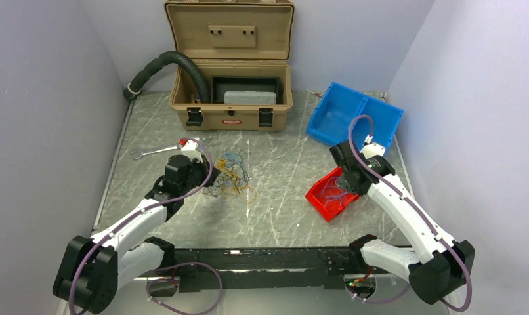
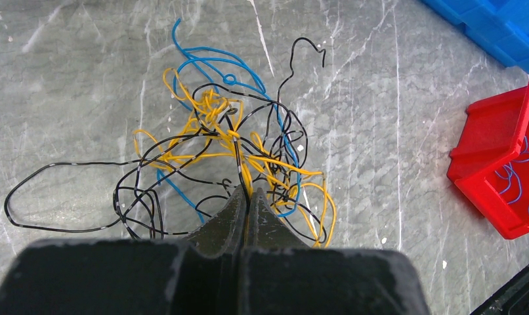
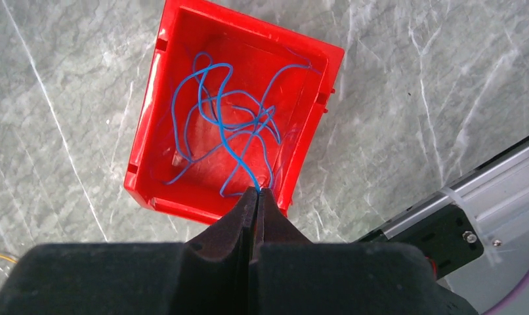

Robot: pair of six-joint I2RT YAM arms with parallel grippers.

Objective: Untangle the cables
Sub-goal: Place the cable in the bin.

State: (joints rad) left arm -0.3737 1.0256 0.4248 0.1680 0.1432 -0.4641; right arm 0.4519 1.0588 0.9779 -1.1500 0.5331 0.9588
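Top external view: tangle of cables lies mid-counter; the red bin to its right apparently serves as the drop for 1 sorted colour. Left wrist view: my left gripper is closed at the tangle's near edge, pinching a black strand along with yellow, apparently to draw them free. Right wrist view: my right gripper is clamped on 1 blue strand over the bin, where more blue lies.
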